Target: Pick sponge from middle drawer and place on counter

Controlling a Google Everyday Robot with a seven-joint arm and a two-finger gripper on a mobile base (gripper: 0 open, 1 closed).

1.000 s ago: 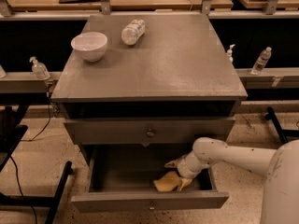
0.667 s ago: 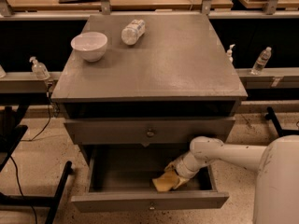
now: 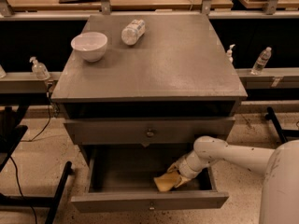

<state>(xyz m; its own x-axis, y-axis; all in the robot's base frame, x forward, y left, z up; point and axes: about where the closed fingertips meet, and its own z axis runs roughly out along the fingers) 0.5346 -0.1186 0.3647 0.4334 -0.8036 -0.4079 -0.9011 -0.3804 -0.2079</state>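
The sponge (image 3: pixel 164 181) is pale yellow and lies on the floor of the open middle drawer (image 3: pixel 121 171), near its front right. My gripper (image 3: pixel 177 175) reaches down into the drawer from the right and is at the sponge's right end, closed on it. The white arm comes in from the lower right. The grey counter (image 3: pixel 159 59) is the cabinet top above.
A white bowl (image 3: pixel 89 45) and a lying plastic bottle (image 3: pixel 133 31) sit at the counter's back left. The upper drawer front (image 3: pixel 149 132) with its knob is closed just above my arm. Bottles stand on side rails left (image 3: pixel 39 69) and right (image 3: pixel 261 60).
My gripper has closed on the sponge. The sponge has stayed in the same place in the drawer.
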